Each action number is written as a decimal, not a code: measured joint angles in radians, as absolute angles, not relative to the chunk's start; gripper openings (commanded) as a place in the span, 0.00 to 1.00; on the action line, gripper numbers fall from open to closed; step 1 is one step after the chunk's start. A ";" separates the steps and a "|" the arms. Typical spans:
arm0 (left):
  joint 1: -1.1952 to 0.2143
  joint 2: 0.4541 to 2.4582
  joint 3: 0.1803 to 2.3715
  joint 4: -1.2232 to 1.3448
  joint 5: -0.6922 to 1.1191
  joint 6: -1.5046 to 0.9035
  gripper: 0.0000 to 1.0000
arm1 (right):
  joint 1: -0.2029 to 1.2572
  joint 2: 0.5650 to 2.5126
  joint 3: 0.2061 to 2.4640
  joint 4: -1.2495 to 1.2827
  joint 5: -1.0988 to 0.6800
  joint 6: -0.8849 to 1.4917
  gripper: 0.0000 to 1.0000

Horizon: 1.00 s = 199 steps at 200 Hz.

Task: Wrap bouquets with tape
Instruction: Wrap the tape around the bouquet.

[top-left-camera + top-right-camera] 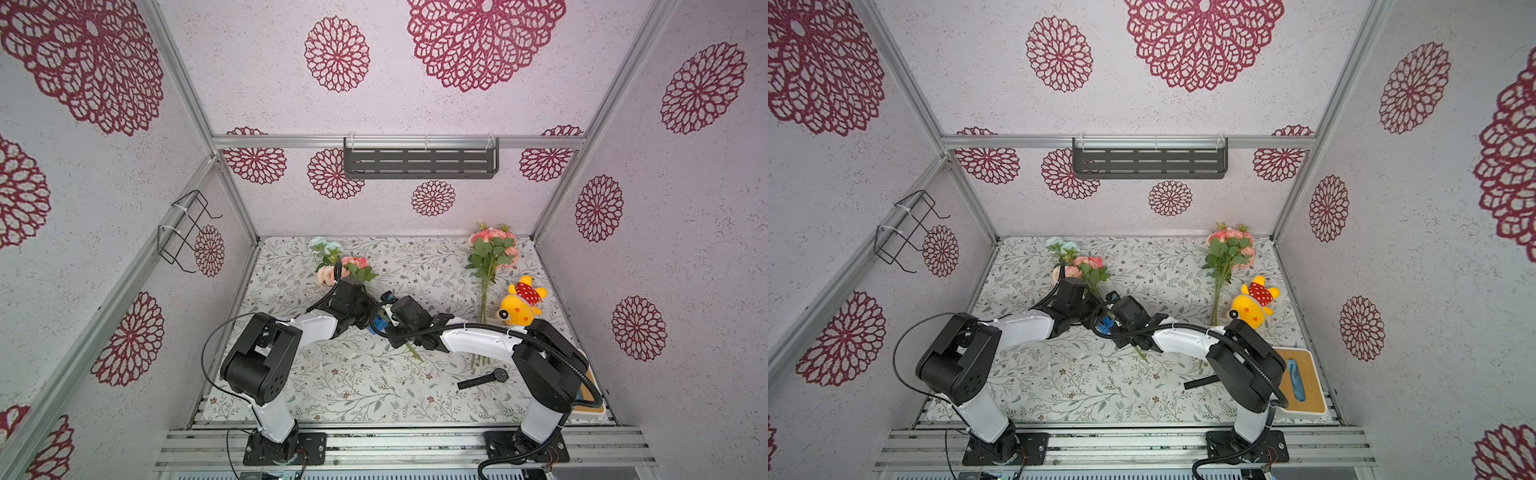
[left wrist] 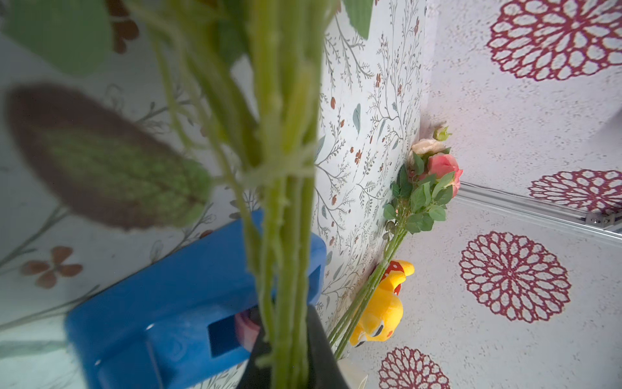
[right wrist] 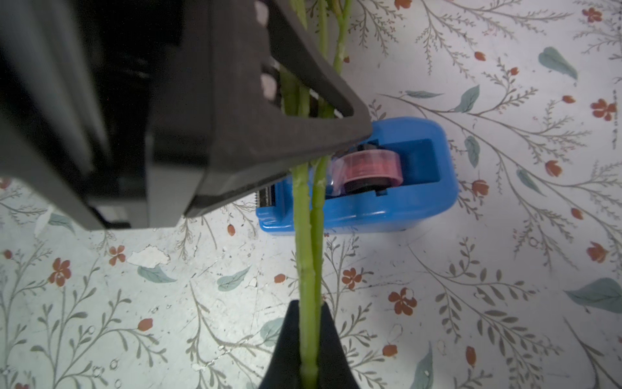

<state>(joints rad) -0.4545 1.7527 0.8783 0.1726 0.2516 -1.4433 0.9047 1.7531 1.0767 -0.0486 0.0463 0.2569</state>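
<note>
A bouquet (image 1: 345, 268) with pink and pale blue blooms lies slanted across the table's middle. My left gripper (image 2: 289, 357) is shut on its green stems, which run out from between the black fingers; a pale band circles them higher up. My right gripper (image 3: 309, 340) is shut on the same stems nearer their cut ends. The left gripper's finger (image 3: 255, 134) is just ahead of it. The blue dispenser (image 3: 404, 205) with the tape (image 3: 367, 166) sits on the table right beneath the held stems, mostly hidden by the grippers in both top views. The second bouquet (image 1: 490, 253) lies at the back right.
A yellow plush toy (image 1: 521, 305) lies beside the second bouquet's stems. A black wristwatch (image 1: 484, 379) rests on the table under the right arm. A white tray with a wooden top (image 1: 1304, 382) stands at the front right corner. Walls close in three sides.
</note>
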 measured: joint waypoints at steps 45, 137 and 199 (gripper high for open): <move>-0.459 1.753 0.918 0.141 0.229 -1.382 0.00 | 0.768 1.713 1.020 0.047 -0.266 0.393 0.57; -0.490 1.752 0.928 0.174 0.192 -1.320 0.00 | 0.670 1.856 1.048 0.170 -0.669 0.565 0.19; -0.492 1.752 0.925 0.210 0.194 -1.309 0.14 | 0.719 1.814 1.089 0.009 -0.443 0.440 0.00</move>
